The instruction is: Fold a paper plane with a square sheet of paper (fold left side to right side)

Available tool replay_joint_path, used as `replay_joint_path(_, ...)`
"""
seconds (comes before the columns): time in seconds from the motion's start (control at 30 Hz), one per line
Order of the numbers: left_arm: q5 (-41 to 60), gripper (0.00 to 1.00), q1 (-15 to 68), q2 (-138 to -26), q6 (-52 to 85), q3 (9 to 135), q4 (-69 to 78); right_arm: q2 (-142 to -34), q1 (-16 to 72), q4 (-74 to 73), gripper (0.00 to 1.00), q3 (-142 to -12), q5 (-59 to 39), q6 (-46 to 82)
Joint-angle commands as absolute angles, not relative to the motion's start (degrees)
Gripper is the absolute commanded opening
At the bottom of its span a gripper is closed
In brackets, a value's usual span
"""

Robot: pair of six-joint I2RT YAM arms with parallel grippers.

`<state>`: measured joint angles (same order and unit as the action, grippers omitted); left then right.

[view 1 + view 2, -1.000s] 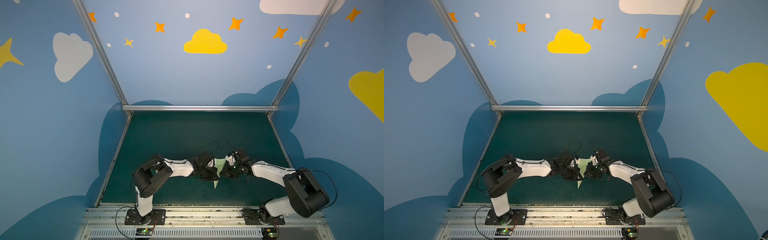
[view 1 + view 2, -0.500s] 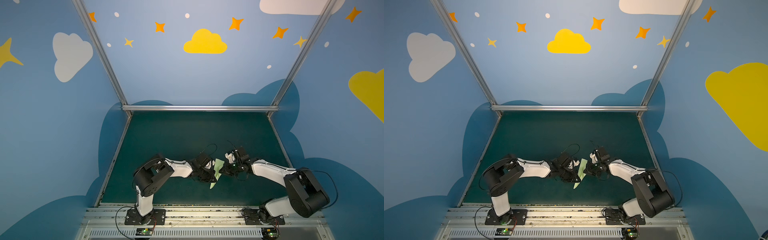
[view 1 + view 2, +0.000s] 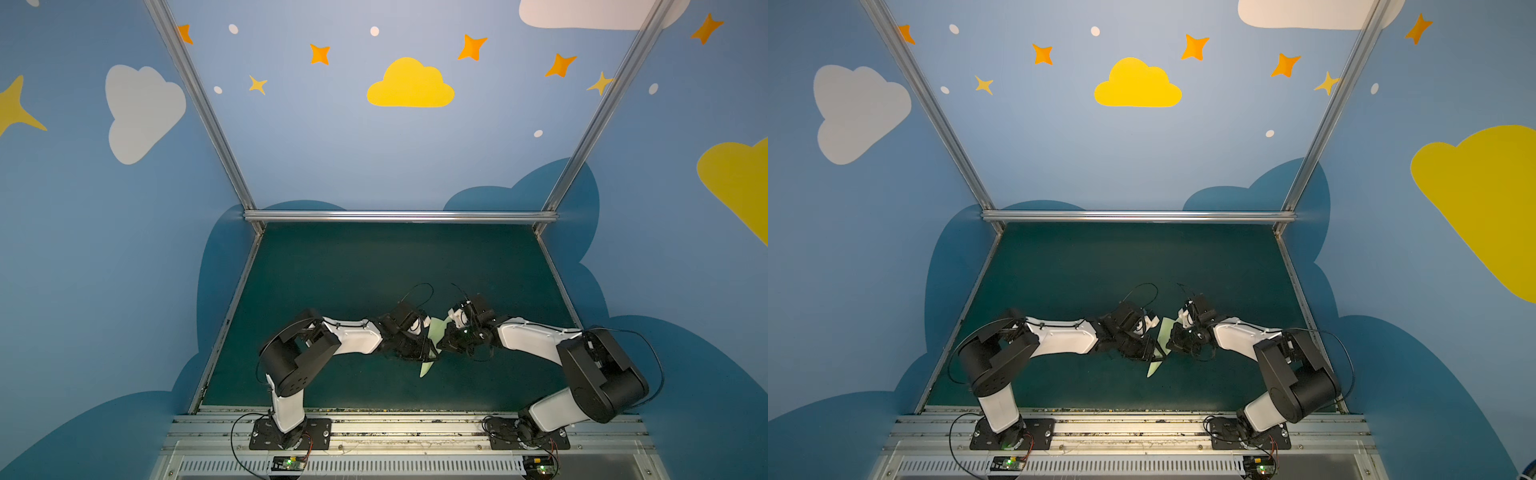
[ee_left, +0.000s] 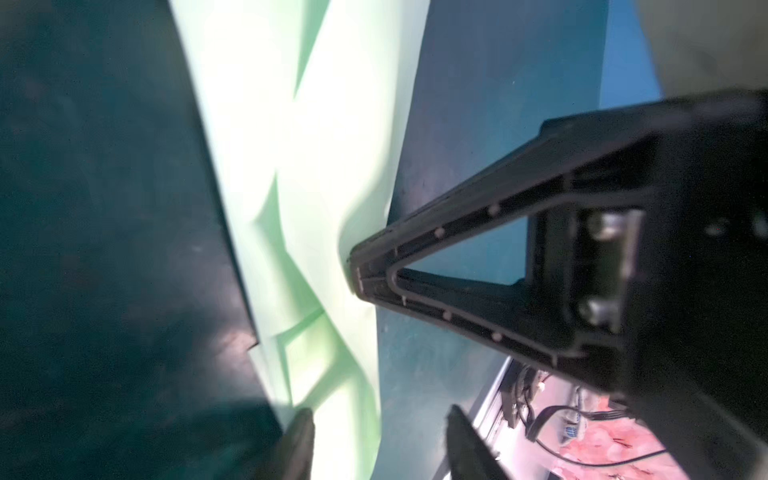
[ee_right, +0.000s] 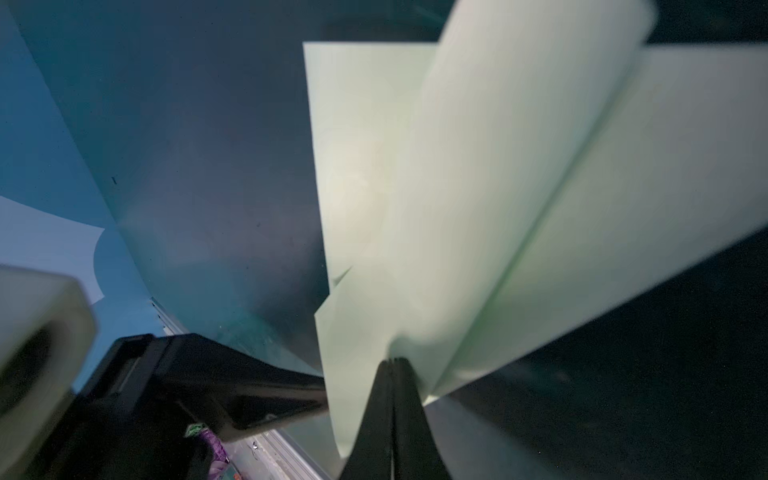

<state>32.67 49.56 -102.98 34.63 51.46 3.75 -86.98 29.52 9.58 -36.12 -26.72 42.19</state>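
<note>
The pale green paper plane (image 3: 432, 341) hangs above the dark green mat between the two arms, pointed end toward the front, in both top views (image 3: 1162, 337). My right gripper (image 5: 392, 368) is shut on a folded edge of the plane (image 5: 478, 187), whose flaps fan out beyond its tips. In the left wrist view that same right gripper (image 4: 358, 270) pinches the paper (image 4: 291, 187). My left gripper (image 4: 378, 436) is open; the paper runs past one of its fingers (image 4: 300, 440), with a clear gap to the other. In both top views the two grippers nearly meet at the plane.
The mat (image 3: 374, 270) is bounded by an aluminium rail (image 3: 399, 216) at the back and sloping side rails. Blue painted walls stand on three sides. Both arm bases sit on the front metal rail (image 3: 395, 428).
My left gripper has gone from shut to open and let go of the paper. The right gripper stays shut on it. The plane has shifted slightly between the arms.
</note>
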Motion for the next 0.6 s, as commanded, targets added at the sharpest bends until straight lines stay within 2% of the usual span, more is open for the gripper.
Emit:
replay_joint_path(0.0, 27.8, 0.62, 49.2, -99.1, 30.7, 51.0, -1.5, -88.0, 29.9, 9.3, 0.00, -36.5, -25.7, 42.2)
replay_joint_path(0.2, 21.6, 0.67, 50.4, -96.9, 25.4, 51.4, -8.2, -87.8, 29.9, 9.2, 0.00, -36.3, -25.4, 42.4)
replay_joint_path(0.37, 17.0, 0.70, 54.8, -98.6, 21.6, 53.7, -12.4, -87.8, 29.9, 9.3, 0.00, -36.2, -25.4, 42.5)
replay_joint_path(0.57, 12.8, 0.72, 56.9, -100.3, 20.9, 54.3, -12.5, -87.6, 29.9, 9.3, 0.00, -35.8, -25.3, 42.5)
